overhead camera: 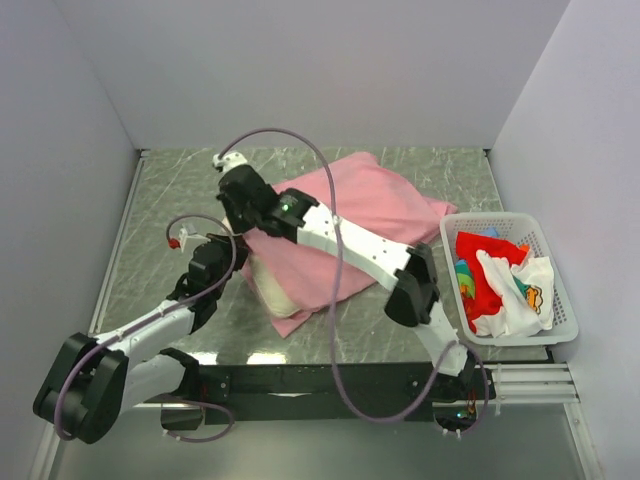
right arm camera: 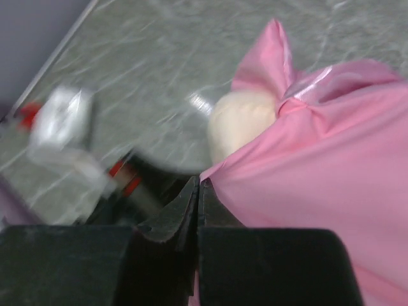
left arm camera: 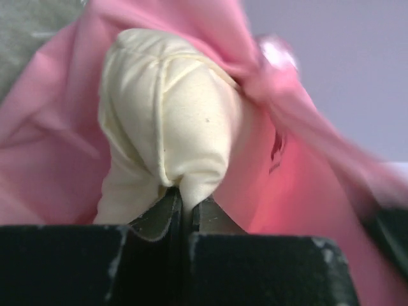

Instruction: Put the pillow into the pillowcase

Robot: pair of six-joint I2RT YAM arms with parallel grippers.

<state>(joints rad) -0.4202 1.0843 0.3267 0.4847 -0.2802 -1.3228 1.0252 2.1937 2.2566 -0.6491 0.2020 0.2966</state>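
Your left gripper [left arm camera: 182, 199] has its fingers pressed together on a pinch of the pillow [left arm camera: 169, 121], holding the cream fabric at a seam on its rounded end. Your right gripper [right arm camera: 197, 188] is also clamped tight, with the edge of the pillowcase [right arm camera: 319, 166] caught at its tips.

The pillowcase lies across the middle of the table [overhead camera: 160, 220], running from the far right toward the near left. Most of the pillow is inside it. Only the cream end bulges out of the opening on the near-left side, with pink cloth bunched around and above it. Both grippers meet at that opening, the left one low and the right one reaching over from across the pillowcase.

On the right of the table stands a basket [overhead camera: 495, 217] holding a red cloth [overhead camera: 478, 250] and a white printed cloth [overhead camera: 520, 290].
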